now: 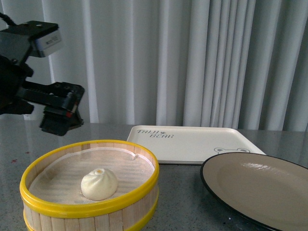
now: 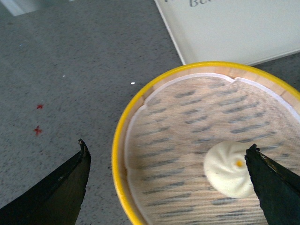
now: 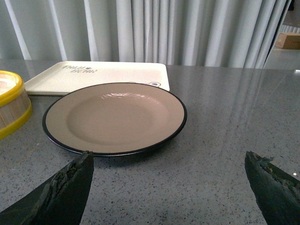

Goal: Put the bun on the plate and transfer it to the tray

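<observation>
The cream-white bun (image 1: 99,184) sits inside the yellow-rimmed wooden steamer basket (image 1: 48,159) at the front left. In the left wrist view the bun (image 2: 227,168) lies by one fingertip. My left gripper (image 2: 167,150) is open, high above the basket's near-left rim; the arm shows in the front view (image 1: 60,111). The tan plate with black rim (image 1: 269,190) rests empty at front right, also in the right wrist view (image 3: 115,117). The cream tray (image 1: 192,142) lies behind it, empty. My right gripper (image 3: 168,159) is open, low over the table, short of the plate.
Grey speckled tabletop (image 3: 225,140) around everything. White curtains (image 1: 192,57) close off the back. Small red cross marks (image 2: 38,118) on the table beside the basket. The basket (image 3: 11,105) stands just beside the plate.
</observation>
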You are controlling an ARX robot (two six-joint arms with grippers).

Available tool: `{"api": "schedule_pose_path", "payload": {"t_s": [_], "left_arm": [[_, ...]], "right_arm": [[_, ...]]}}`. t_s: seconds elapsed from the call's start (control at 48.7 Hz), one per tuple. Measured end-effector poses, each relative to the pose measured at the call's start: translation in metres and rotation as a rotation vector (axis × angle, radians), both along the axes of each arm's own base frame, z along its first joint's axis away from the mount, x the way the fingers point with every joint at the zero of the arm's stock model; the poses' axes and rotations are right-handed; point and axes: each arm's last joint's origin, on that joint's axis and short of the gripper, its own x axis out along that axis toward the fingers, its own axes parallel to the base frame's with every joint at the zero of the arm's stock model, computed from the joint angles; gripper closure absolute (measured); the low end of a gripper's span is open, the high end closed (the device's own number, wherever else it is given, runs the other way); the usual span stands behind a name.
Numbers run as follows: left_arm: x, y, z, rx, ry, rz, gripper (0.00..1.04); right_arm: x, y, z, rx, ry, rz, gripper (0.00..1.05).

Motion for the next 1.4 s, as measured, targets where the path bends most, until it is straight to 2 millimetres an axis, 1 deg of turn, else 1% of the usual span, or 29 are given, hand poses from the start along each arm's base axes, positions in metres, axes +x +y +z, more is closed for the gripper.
{"api": "schedule_pose_path", "payload": {"t_s": [0.123, 0.164, 0.185, 0.329, 0.39, 0.595, 0.801, 1.088, 1.109, 1.17, 1.191, 1.211, 1.253, 1.294, 1.396], "left_arm": [[0.003, -0.020, -0.008, 0.023, 0.030, -0.034, 0.07], [0.005, -0.026, -0.015, 0.038, 0.058, -0.034, 0.07], [0.005, -0.027, -0.016, 0.039, 0.060, -0.036, 0.07], [0.011, -0.042, -0.038, 0.042, 0.162, -0.037, 0.07], [0.011, -0.046, -0.044, 0.048, 0.196, -0.041, 0.07], [0.013, -0.059, -0.048, 0.030, 0.234, -0.046, 0.07], [0.016, -0.067, -0.056, 0.016, 0.263, -0.048, 0.07], [0.022, -0.074, -0.061, -0.007, 0.283, -0.036, 0.07], [0.022, -0.074, -0.061, -0.009, 0.287, -0.036, 0.07], [0.023, -0.073, -0.062, -0.012, 0.294, -0.037, 0.16], [0.023, -0.074, -0.062, -0.012, 0.294, -0.037, 0.20], [0.023, -0.074, -0.062, -0.012, 0.294, -0.037, 0.21], [0.023, -0.074, -0.063, -0.012, 0.296, -0.038, 0.29], [0.023, -0.074, -0.063, -0.012, 0.296, -0.038, 0.34], [0.023, -0.074, -0.063, -0.014, 0.296, -0.043, 0.49]], "right_arm": [[0.000, 0.000, 0.000, 0.000, 0.000, 0.000, 0.09], [0.000, 0.000, 0.000, 0.000, 0.000, 0.000, 0.09], [0.000, 0.000, 0.000, 0.000, 0.000, 0.000, 0.09], [0.000, 0.000, 0.000, 0.000, 0.000, 0.000, 0.09], [0.000, 0.000, 0.000, 0.000, 0.000, 0.000, 0.09], [0.000, 0.000, 0.000, 0.000, 0.000, 0.000, 0.09], [0.000, 0.000, 0.000, 0.000, 0.000, 0.000, 0.09], [0.000, 0.000, 0.000, 0.000, 0.000, 0.000, 0.09], [0.000, 0.000, 0.000, 0.000, 0.000, 0.000, 0.09], [0.000, 0.000, 0.000, 0.000, 0.000, 0.000, 0.09], [0.000, 0.000, 0.000, 0.000, 0.000, 0.000, 0.09], [0.000, 0.000, 0.000, 0.000, 0.000, 0.000, 0.09], [0.000, 0.000, 0.000, 0.000, 0.000, 0.000, 0.09], [0.000, 0.000, 0.000, 0.000, 0.000, 0.000, 0.09], [0.000, 0.000, 0.000, 0.000, 0.000, 0.000, 0.09]]}}
